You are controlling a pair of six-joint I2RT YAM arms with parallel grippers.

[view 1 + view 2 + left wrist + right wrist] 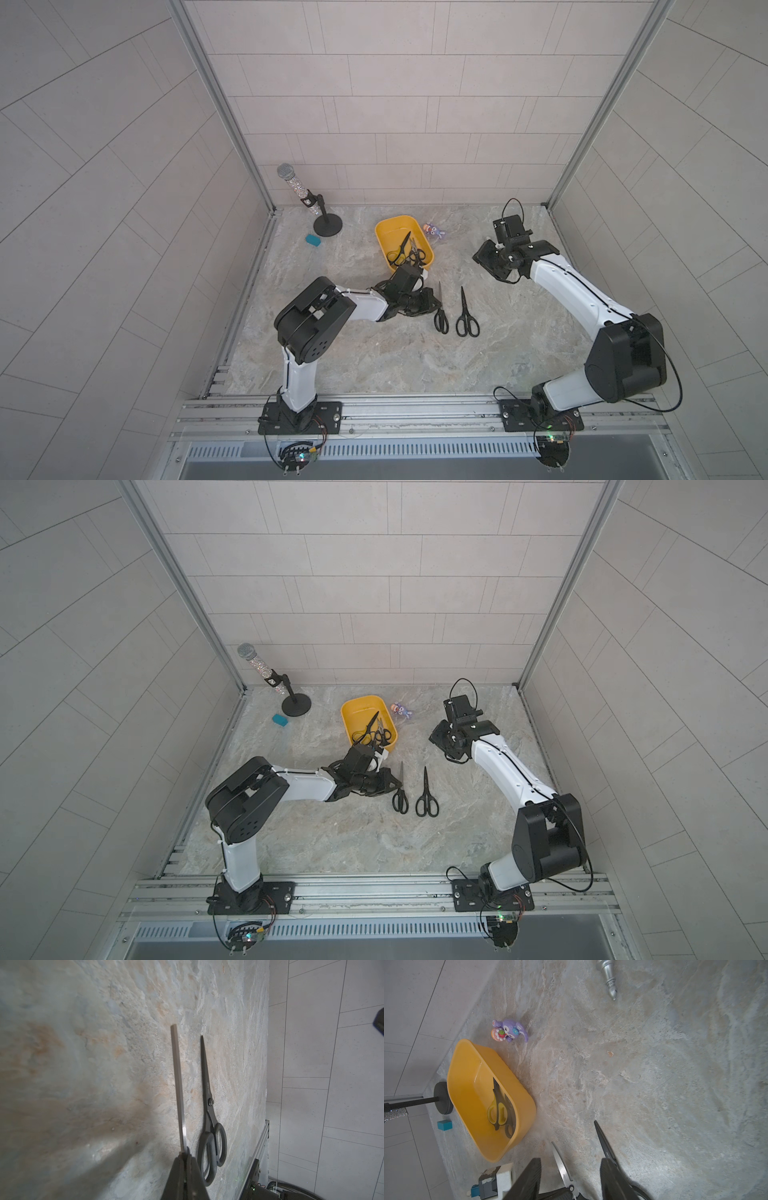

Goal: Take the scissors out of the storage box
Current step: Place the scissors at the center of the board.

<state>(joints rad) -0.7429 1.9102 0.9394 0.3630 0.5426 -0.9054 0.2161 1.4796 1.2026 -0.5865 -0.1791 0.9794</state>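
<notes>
One scissors [179, 1084] in left end effector [184, 1157]

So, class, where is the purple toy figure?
In both top views the purple toy figure sits beside the far right corner of the storage box.

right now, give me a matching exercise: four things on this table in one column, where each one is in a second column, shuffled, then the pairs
Things
1 silver-bladed scissors
2 all-black scissors
3 yellow-handled scissors
4 purple toy

Places
a inside the storage box
b on the table, beside the gripped pair
c clamped in the left end effector
d on the table next to the box, outside it

Pairs: 1-c, 2-b, 3-a, 4-d
</notes>
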